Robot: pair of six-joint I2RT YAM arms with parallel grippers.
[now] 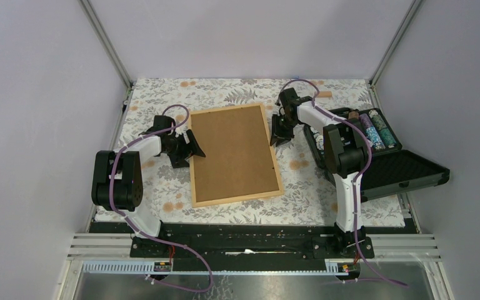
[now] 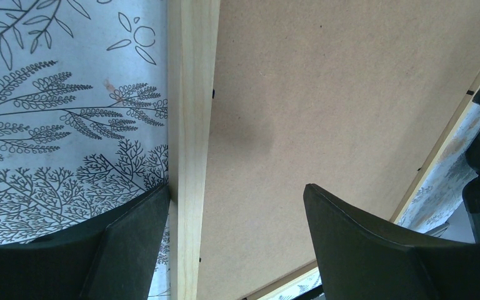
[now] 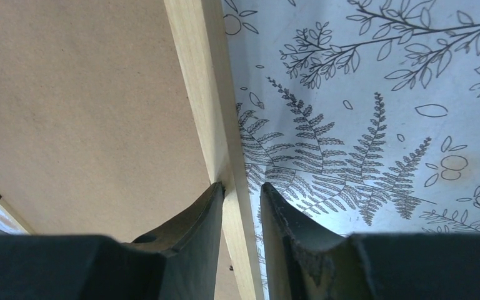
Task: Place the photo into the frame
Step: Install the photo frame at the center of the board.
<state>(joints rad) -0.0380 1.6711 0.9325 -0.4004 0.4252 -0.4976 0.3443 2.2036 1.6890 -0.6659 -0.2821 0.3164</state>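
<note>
Frame (image 1: 237,198) lies lengthwise front-to-back; left end effector (image 2: 236,194) agape, right end effector (image 3: 242,186) straddling it, grip unclear.

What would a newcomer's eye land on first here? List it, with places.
First, the light-wood frame lying back-up mid-table on the leaf-patterned tablecloth, its brown backing board showing. Next, the black grippers flanking it: the left gripper wide open over its left rail, the right gripper straddling its right rail with narrower jaws. Then the open black case at the right edge, holding colourful cylinders.
</note>
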